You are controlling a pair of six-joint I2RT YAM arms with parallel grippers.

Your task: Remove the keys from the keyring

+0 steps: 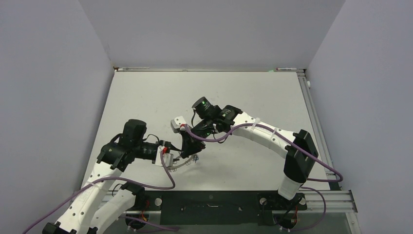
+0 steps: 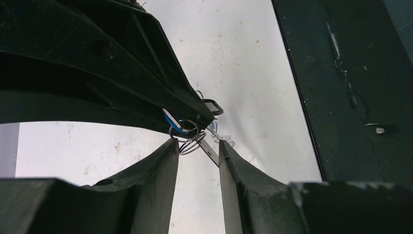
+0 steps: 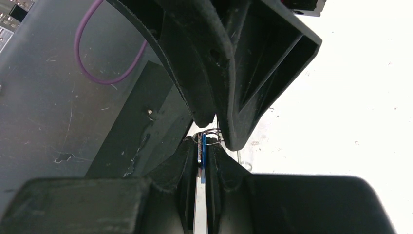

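Top view of a boxed-in work cell. Nearest, along the 6 o'clock edge, a dark base plate [image 1: 209, 200] carries both arm bases. Beyond it spreads a white table [image 1: 253, 92], faintly scuffed, with an aluminium rail [image 1: 316, 122] down its 3 o'clock side. Plain grey walls [image 1: 195, 29] close it in at 9, 12 and 3 o'clock.

The left arm [image 1: 85, 197] rises from 7 o'clock and bends in toward the centre. The right arm [image 1: 265, 134] climbs from 5 o'clock, arches over the table and reaches toward 9 o'clock. Their tips meet just on the 7 o'clock side of the table's middle.

The right gripper [image 3: 201, 146] is clamped tight on a blue-headed key [image 3: 200, 158], held edge-on between its fingers. The keyring [image 2: 190, 140], a small cluster of thin wire loops, sits at that key's far end, right at the left gripper [image 2: 197, 146]. The left jaws stand apart with a clear gap. The loops and a thin silvery key [image 2: 210, 150] lie between the fingertips. Whether the tips press on them cannot be told.
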